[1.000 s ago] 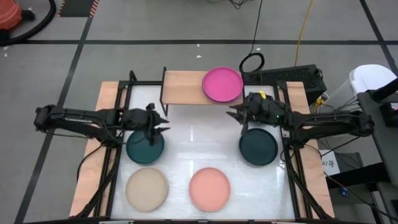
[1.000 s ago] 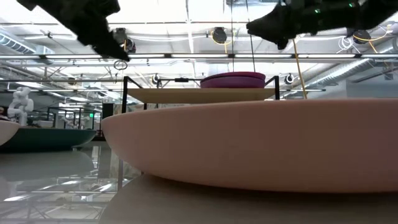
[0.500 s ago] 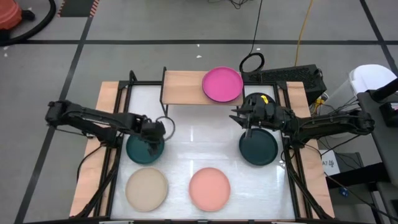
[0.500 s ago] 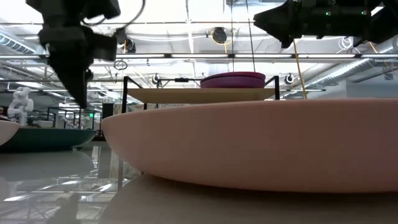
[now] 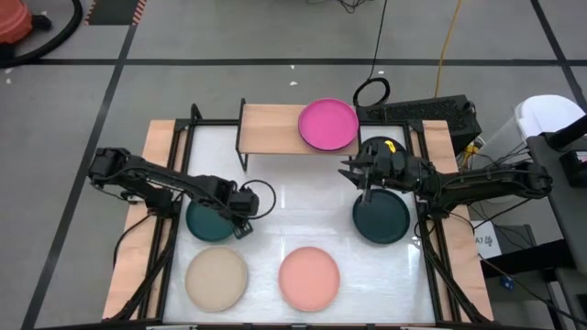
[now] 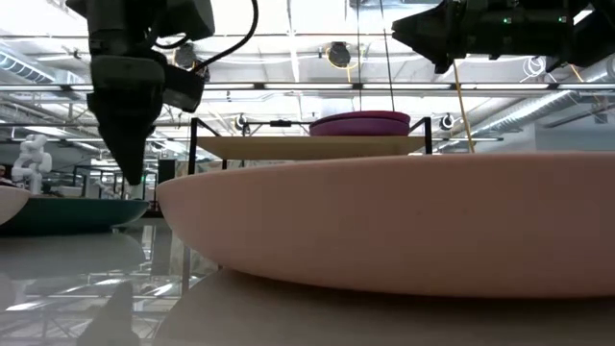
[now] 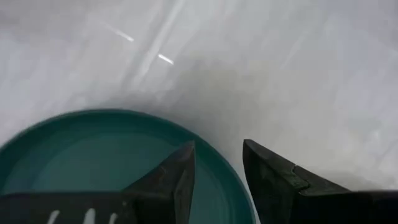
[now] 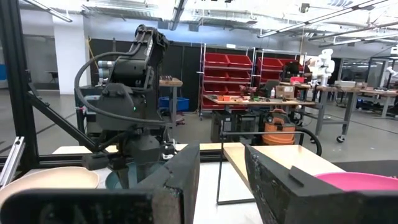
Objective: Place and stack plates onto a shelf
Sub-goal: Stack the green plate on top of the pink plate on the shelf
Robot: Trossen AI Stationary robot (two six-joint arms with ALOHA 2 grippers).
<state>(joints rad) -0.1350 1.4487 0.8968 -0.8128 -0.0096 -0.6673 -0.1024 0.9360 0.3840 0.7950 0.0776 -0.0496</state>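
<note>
1. The magenta plate, round, shallow and matte, lay on the right half of the light-wood shelf.
2. The left gripper pointed down over the rim of a dark teal plate, fingers apart astride the rim, gripping nothing.
3. The right gripper hovered near the shelf above another dark plate, open and empty.
4. Only the high view showed the whole beige plate; the low view was filled by the salmon plate.

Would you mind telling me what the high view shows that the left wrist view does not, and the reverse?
Only the high view shows the light-wood shelf carrying a round magenta plate, plus the beige plate, the salmon pink plate and the right end effector. Only the left wrist view shows the left end effector open astride the rim. Both show the left dark teal plate.
</note>
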